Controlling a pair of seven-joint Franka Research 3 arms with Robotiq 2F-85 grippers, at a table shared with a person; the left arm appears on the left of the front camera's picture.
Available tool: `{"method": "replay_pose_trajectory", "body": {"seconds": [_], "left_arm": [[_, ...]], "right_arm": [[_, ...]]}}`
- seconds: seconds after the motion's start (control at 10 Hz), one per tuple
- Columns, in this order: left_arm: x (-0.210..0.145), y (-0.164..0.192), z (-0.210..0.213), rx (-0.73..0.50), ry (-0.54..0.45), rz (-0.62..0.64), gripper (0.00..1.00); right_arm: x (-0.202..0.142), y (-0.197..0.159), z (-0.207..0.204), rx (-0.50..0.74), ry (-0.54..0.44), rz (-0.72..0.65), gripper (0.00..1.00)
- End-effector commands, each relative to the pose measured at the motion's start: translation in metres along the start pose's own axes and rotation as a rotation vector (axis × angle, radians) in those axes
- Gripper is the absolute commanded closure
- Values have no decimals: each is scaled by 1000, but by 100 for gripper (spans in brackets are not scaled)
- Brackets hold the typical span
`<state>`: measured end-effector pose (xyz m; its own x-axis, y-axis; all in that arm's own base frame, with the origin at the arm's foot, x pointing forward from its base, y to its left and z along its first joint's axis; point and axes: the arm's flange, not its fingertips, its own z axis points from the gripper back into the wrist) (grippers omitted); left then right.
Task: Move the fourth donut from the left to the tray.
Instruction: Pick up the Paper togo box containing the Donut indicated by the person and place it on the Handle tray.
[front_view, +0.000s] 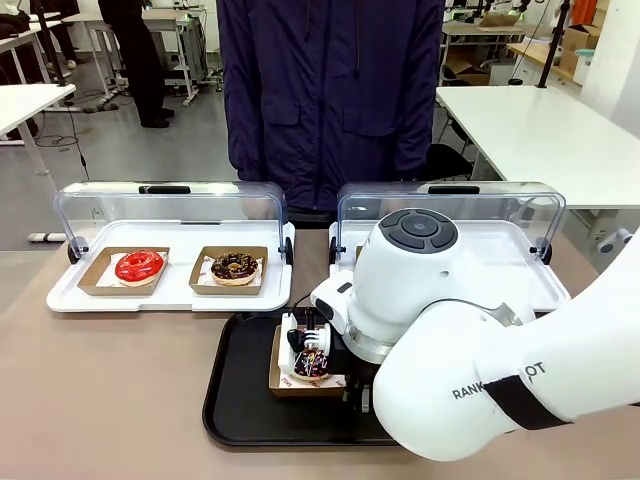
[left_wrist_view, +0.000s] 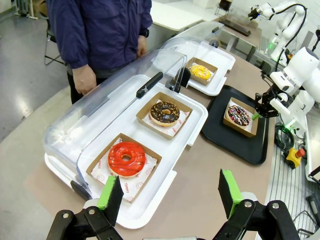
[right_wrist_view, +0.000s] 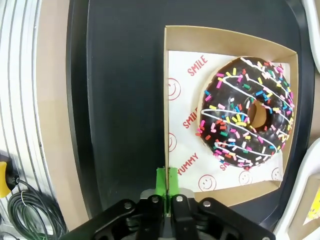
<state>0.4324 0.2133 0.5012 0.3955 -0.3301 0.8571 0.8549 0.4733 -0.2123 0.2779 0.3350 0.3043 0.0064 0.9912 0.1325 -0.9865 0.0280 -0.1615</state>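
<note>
Left to right across the table: at far left, a white display tray (front_view: 70, 300) with a clear domed lid (front_view: 165, 205) raised, holding a glossy red-glazed ring donut (front_view: 139, 265) and a chocolate donut with tan crumbs (front_view: 235, 267), each in a shallow brown cardboard holder lined with printed paper. Seen from the left wrist, left gripper (left_wrist_view: 169, 190) held high and tilted, short of that display tray, green-padded fingers (left_wrist_view: 228, 191) spread wide with nothing between them. Behind the table's middle, a person in a dark blue jacket (front_view: 330, 90), one hand (left_wrist_view: 84, 78) hanging near the lid. At centre, the tray (front_view: 235, 400), flat, matte black, round-cornered with a low rim, bearing the fourth donut from the left (right_wrist_view: 246, 111): a dark chocolate ring with white icing lines and multicoloured sprinkles, seated in its square cardboard holder (right_wrist_view: 227, 37) on paper printed with red smiley faces. Right gripper (right_wrist_view: 167, 182) pointed down at the tray, green pads pinched together on the holder's thin wall at its edge. To the right, the bulky white right arm (front_view: 480, 370) bent across the foreground, covering much of a second white display tray (left_wrist_view: 220, 82), in which a yellow-glazed donut (left_wrist_view: 200, 72) sits.
</note>
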Motion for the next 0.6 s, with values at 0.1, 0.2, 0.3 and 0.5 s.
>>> {"method": "replay_pose_trajectory", "body": {"seconds": [0.1,0.2,0.3,0.5], "left_arm": [[0,-1,1,-9,9,-2,0],[0,-1,1,-9,9,-2,0],[0,-1,1,-9,9,-2,0],[0,-1,1,-9,9,-2,0]], "right_arm": [[-24,11,0,35,-26,15,41],[-25,9,3,35,-30,12,40],[-25,8,9,38,-33,7,0],[-29,4,27,36,-39,-21,0]]}}
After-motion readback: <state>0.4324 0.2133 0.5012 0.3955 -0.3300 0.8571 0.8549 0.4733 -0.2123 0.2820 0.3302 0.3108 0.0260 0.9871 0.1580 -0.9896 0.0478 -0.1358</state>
